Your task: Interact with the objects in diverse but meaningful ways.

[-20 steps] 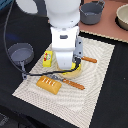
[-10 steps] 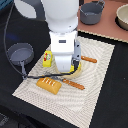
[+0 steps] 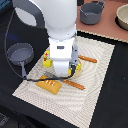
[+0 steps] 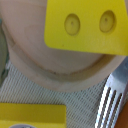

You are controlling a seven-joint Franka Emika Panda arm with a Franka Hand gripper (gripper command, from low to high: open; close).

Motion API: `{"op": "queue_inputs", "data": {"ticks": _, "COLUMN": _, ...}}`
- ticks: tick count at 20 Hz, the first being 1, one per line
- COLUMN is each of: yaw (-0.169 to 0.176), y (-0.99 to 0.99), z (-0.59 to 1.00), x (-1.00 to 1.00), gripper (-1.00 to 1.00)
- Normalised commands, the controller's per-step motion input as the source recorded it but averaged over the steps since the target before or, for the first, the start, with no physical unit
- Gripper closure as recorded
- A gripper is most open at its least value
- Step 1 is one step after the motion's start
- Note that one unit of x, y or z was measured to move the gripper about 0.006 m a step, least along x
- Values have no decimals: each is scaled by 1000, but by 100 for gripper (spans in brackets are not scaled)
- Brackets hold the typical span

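Arm hangs low over a pale woven mat (image 3: 95, 95) on the dark table (image 3: 117, 107). Claw itself hidden behind the wrist housing; can't tell if wide or narrow. Wrist view: yellow holed cheese wedge (image 4: 84, 26) lies on a light wooden round board (image 4: 55, 67), a metal fork (image 4: 111, 102) just beside the board, yellow box (image 4: 31, 116) near. Bread loaf (image 3: 49, 85) on the mat, near the arm. No readable writing or label text.

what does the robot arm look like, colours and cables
The arm is glossy white with rounded, bulky segments and a dark band at the joint. Its boxy white wrist block has a small dark marking. A black cable loops beside it. The pincer is hidden from view.
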Motion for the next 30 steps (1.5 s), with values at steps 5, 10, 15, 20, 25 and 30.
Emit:
{"op": "queue_inputs", "data": {"ticks": 5, "yaw": 0, "y": 0, "z": -41, "x": 290, "gripper": -100}}
{"op": "queue_inputs", "data": {"ticks": 10, "yaw": 0, "y": 15, "z": -52, "x": 313, "gripper": -100}}
{"op": "queue_inputs", "data": {"ticks": 15, "yaw": 0, "y": 49, "z": -15, "x": 363, "gripper": -100}}
{"op": "queue_inputs", "data": {"ticks": 20, "yaw": 0, "y": 47, "z": -38, "x": 342, "gripper": -100}}
{"op": "queue_inputs", "data": {"ticks": 25, "yaw": 0, "y": 13, "z": -54, "x": 280, "gripper": -100}}
{"op": "queue_inputs", "data": {"ticks": 30, "yaw": 0, "y": 1, "z": -85, "x": 232, "gripper": 100}}
